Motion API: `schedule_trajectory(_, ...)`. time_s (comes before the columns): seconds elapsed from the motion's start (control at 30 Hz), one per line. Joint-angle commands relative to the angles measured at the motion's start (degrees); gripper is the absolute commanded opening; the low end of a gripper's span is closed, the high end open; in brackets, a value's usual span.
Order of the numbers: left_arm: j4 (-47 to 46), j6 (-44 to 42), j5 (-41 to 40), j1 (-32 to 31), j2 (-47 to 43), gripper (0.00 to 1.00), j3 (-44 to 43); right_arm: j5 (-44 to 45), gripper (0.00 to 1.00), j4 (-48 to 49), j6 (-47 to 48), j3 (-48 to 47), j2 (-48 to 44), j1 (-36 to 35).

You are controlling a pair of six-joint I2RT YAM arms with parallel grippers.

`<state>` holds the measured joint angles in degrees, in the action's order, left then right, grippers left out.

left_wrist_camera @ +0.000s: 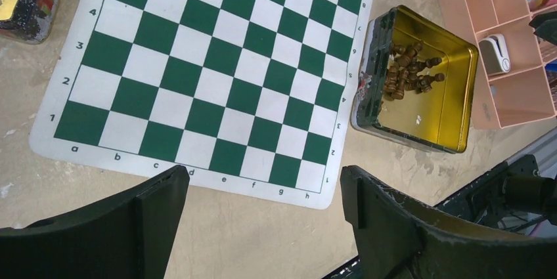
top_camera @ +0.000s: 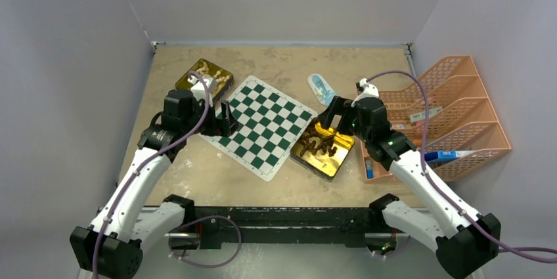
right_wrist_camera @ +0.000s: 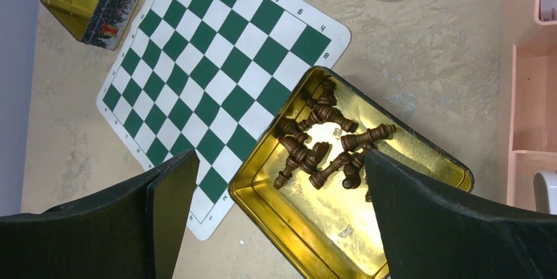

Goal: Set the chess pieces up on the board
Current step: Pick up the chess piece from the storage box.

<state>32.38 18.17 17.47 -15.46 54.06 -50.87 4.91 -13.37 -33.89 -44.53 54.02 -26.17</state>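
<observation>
The left tool (top_camera: 225,119) stood released at the edge of the single board (top_camera: 263,121), which carried no pieces. Just behind it, one gold tin (top_camera: 186,83) held a heap of cream chess pieces (top_camera: 211,71), too small to count. Roughly ten dark chess pieces (right_wrist_camera: 325,148) lay tangled in the second tin (right_wrist_camera: 309,230) beneath the released right tool (right_wrist_camera: 276,164); they appeared light, hard and prone to roll, best pinched across the stem.

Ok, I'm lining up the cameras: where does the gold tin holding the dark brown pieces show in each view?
Top external: gold tin right of centre, against the board's lower right edge.
Left wrist: gold tin at the right, beside the board's right edge.
Right wrist: gold tin at lower centre, below and right of the board.
Shared landmark: the board.
</observation>
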Motion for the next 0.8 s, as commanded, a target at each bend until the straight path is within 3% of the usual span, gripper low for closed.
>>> schedule_trajectory(0.0,-0.8,-1.0,-1.0,-0.3,-1.6,0.86,0.1,-0.2,0.99,1.6,-1.0,-0.3,-0.6,0.3)
schedule_trajectory(0.3,-0.6,-0.7,-2.5,-0.3,-3.3,0.86,0.1,-4.1,0.98,2.4,-3.3,-1.1,-0.2,0.3)
schedule_trajectory(0.43,-0.5,-0.5,-2.9,-0.2,-4.4,0.86,0.2,-3.9,0.84,3.5,-4.7,-0.2,-0.8,0.3)
schedule_trajectory(0.77,-0.6,-0.1,-0.6,-0.3,-5.0,0.86,0.7,5.8,0.55,-2.8,-4.2,-1.9,9.5,0.2)
